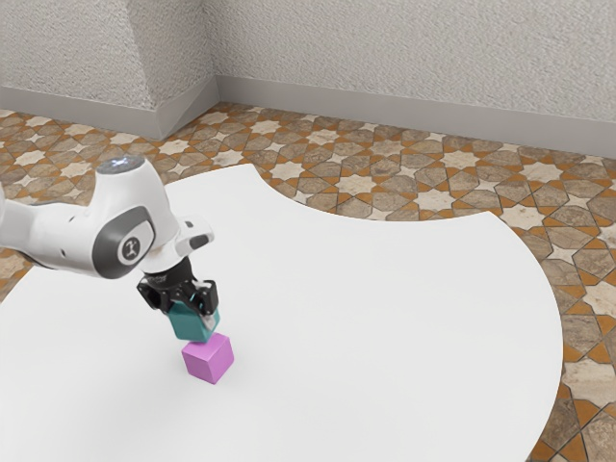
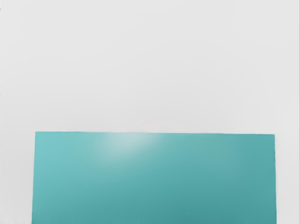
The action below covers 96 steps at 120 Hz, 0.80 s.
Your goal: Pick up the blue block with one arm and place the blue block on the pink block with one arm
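Teal, the blue block (image 1: 195, 325) is hanging clamped between the fingers (image 1: 206, 301) just over the pink block (image 1: 209, 358); placing likely needs settling, then releasing.

No words or numbers readable; the arm (image 1: 58, 239) bears a round emblem (image 1: 130, 247), perhaps a logo.

White Franka arm, black gripper
The arm (image 1: 58, 241) is glossy white, built of fat rounded links; a dark grey cap (image 1: 130, 247) on its side bears a white ring with a small mark inside. Above the cap sits a pale grey disc (image 1: 120, 166) with a faint blue glint. Beside the cap a white flange (image 1: 192, 234) juts out; below the cap is the gripper (image 1: 188, 306), blocky, two-fingered
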{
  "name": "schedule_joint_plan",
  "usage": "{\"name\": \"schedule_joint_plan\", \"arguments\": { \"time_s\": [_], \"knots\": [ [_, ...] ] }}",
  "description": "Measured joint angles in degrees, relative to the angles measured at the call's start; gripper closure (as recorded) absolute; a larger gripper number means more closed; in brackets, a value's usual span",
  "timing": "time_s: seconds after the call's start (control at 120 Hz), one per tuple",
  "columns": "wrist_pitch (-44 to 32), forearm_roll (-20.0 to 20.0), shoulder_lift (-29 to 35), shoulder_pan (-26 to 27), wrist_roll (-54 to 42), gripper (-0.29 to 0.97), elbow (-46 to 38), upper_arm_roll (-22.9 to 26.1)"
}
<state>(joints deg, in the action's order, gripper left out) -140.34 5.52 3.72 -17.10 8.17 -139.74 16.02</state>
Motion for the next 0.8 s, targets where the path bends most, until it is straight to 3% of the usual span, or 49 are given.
{"name": "schedule_joint_plan", "arguments": {
  "time_s": [0.525,0.8],
  "knots": [
    [0.1,-0.3,3.9,0.1,2.3,0.33,-3.7,3.3],
    [0.2,0.2,5.6,0.1,1.8,0.11,-3.3,4.9]
  ]
}}
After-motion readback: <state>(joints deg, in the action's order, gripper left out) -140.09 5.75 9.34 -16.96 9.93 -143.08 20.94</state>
